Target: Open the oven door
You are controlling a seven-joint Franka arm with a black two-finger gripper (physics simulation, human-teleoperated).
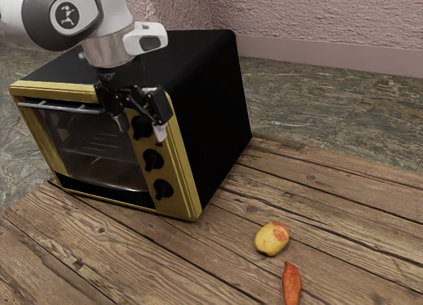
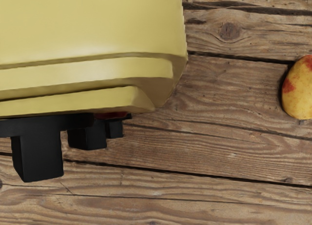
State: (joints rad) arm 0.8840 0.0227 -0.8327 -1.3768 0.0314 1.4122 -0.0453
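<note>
Handle [image 1: 59, 108]: from our gripper [image 1: 140, 129] it lies toward the exterior view's left, near end close by, running level along the top of the door [image 1: 99, 153]
Door: shut, as we see it
Gripper: spread wide, holding nothing, near the upper knobs [image 1: 153, 160]
Arm [image 1: 109, 50]: in from the exterior view's upper left, wrist pointing down
Next: we judge a sideways shift toward the handle is needed
</note>
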